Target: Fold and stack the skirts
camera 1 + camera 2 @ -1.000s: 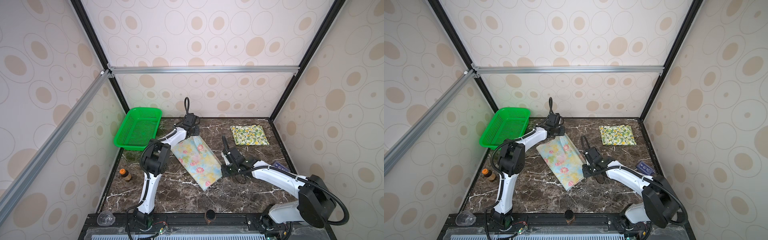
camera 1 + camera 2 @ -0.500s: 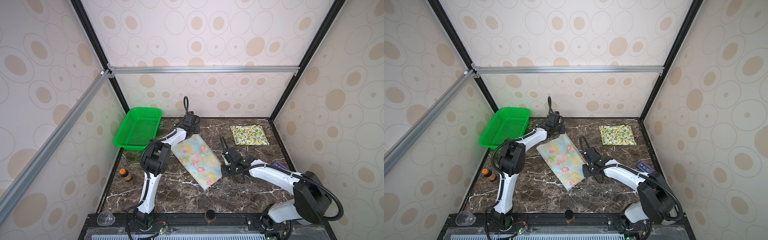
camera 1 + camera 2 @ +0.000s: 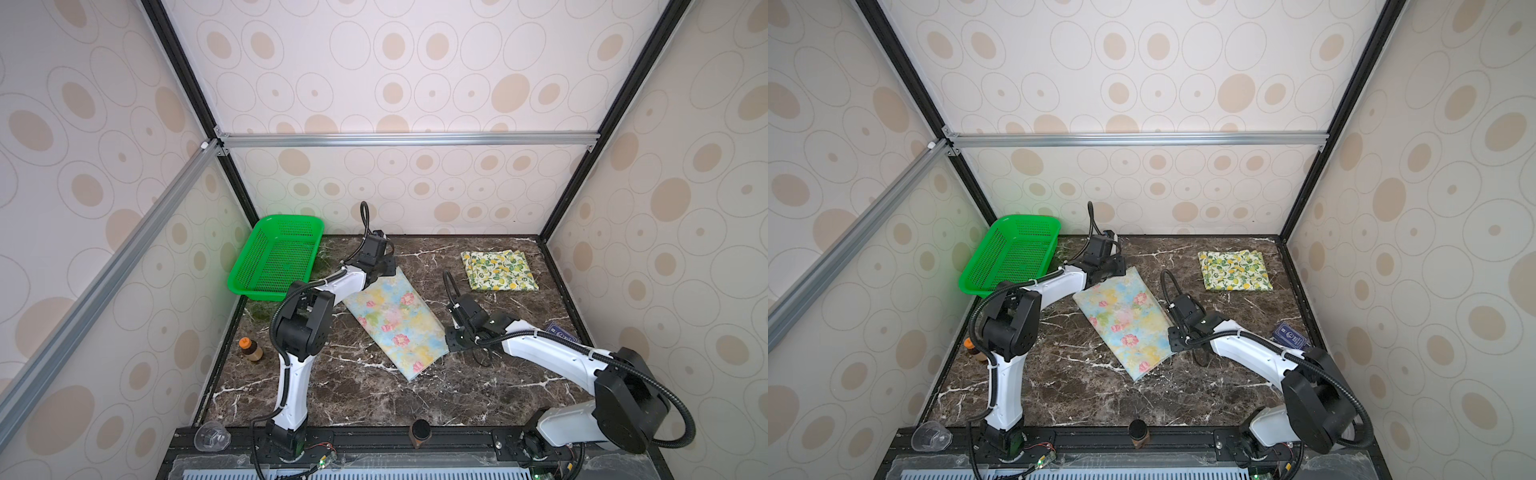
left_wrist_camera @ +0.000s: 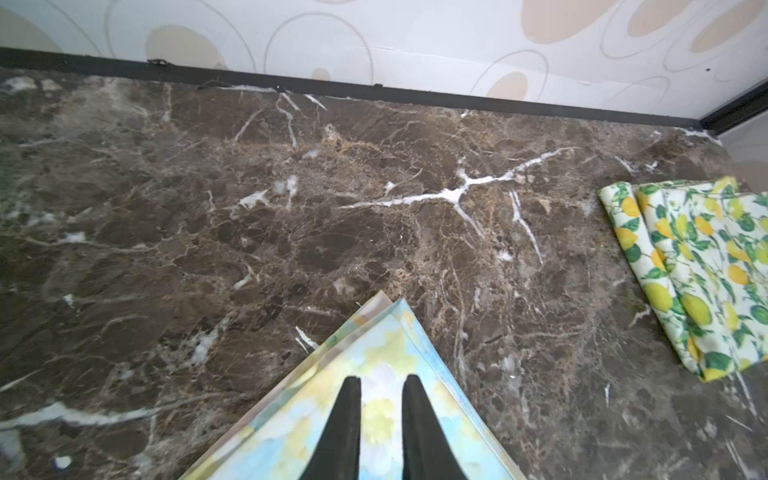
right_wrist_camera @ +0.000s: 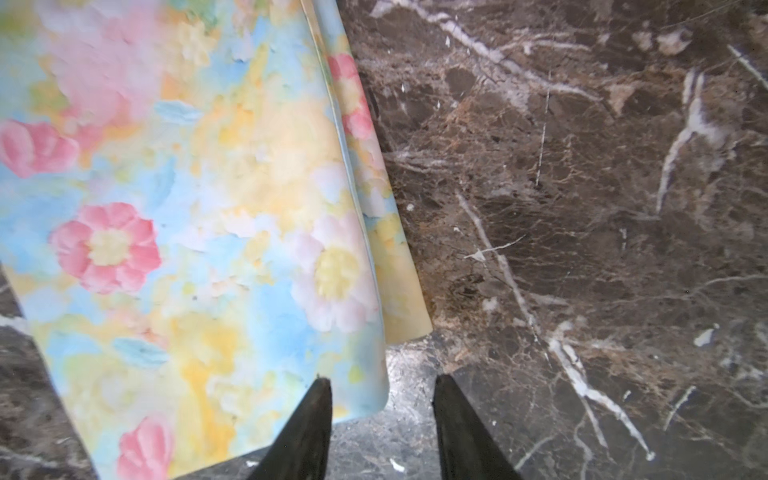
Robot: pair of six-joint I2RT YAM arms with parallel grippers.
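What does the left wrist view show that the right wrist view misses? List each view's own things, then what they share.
Left wrist only: the folded lemon skirt, the wall, and the left hand, slightly open over a corner of the flowered skirt.
Right wrist only: the right hand, open at another corner of that skirt, and the skirt's pink flowers.
Both: the flowered skirt and the marble table.

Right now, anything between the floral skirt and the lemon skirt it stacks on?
No loose object: bare marble tabletop separates floral skirt from lemon skirt. Only the right end effector, open at the floral skirt's edge, and its wrist stand near that line.
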